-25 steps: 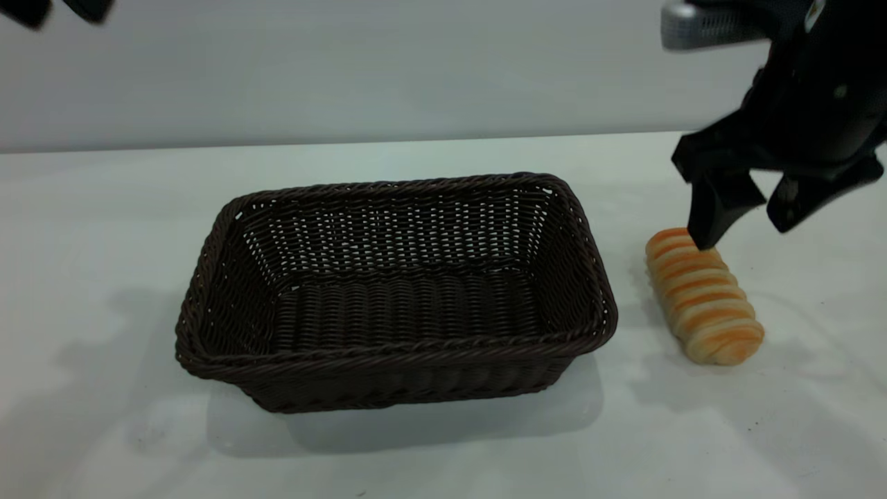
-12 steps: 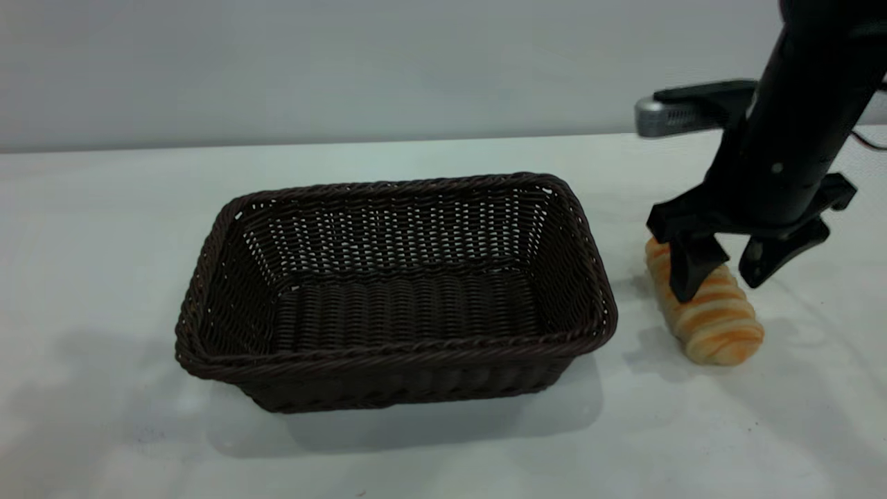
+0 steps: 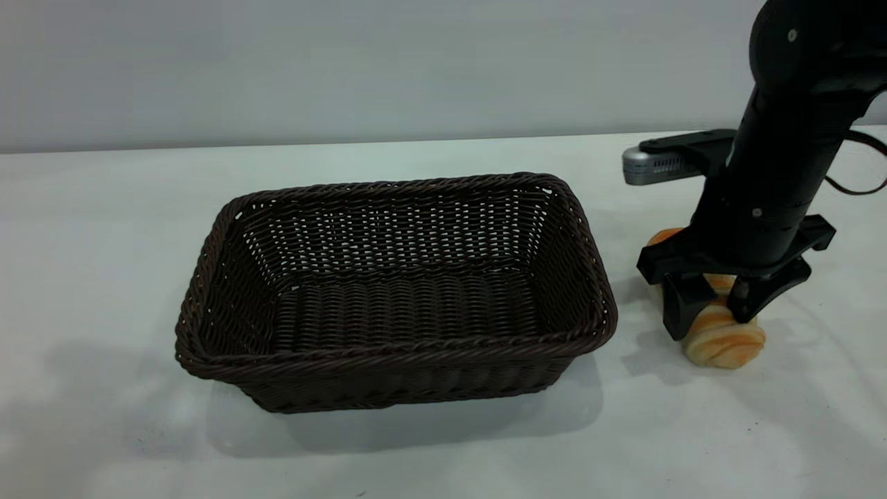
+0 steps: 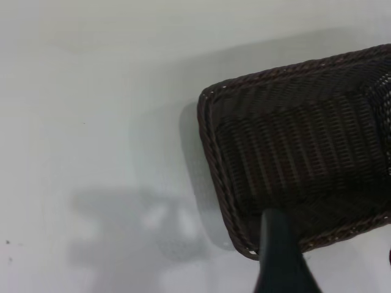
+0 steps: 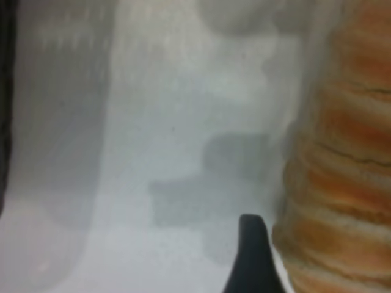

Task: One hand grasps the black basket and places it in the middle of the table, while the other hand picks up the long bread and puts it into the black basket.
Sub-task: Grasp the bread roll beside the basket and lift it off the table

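Observation:
The black basket [image 3: 395, 355] stands upright and empty on the white table [image 3: 104, 242], near its middle. The long bread [image 3: 724, 343] lies on the table just right of the basket. My right gripper [image 3: 714, 315] is down over the bread, open, with one finger on each side of its middle. In the right wrist view one finger [image 5: 252, 256] stands close beside the bread [image 5: 342, 183]. My left gripper is out of the exterior view. In its wrist view the left gripper [image 4: 333, 235] hangs open and empty high above one end of the basket [image 4: 293, 152].
The silver-grey wrist box [image 3: 651, 166] of the right arm juts toward the basket's far right corner. A thin cable [image 3: 859, 187] loops behind the right arm. White tabletop lies left of and in front of the basket.
My right gripper has come down from above the bread's far end to straddle its middle at table height. My left gripper has left the top left of the exterior view.

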You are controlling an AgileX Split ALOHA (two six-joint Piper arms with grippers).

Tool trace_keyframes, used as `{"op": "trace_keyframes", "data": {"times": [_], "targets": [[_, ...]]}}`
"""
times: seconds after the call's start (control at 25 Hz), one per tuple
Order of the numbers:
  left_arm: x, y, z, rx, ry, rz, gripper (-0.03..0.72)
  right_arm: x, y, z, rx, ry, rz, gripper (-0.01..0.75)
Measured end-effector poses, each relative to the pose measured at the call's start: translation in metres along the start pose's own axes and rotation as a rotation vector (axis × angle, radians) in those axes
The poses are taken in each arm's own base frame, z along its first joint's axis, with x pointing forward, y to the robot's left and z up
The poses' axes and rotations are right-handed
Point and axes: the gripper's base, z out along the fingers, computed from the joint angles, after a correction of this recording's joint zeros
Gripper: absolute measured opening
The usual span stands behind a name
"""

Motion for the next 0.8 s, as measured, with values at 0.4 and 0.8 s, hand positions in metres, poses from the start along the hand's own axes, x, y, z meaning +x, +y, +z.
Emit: {"op": "trace_keyframes", "data": {"times": [0.4,0.8], "targets": [[0.002,0.000,0.001,0.004,0.016,-0.003,0.488,0.000,-0.003,0.002,0.027,0.003,-0.054,0.043],[0.000,0.000,0.001,0.004,-0.003,-0.003,0.488,-0.020,-0.002,-0.076,0.064,-0.109,-0.076,0.031]]}}
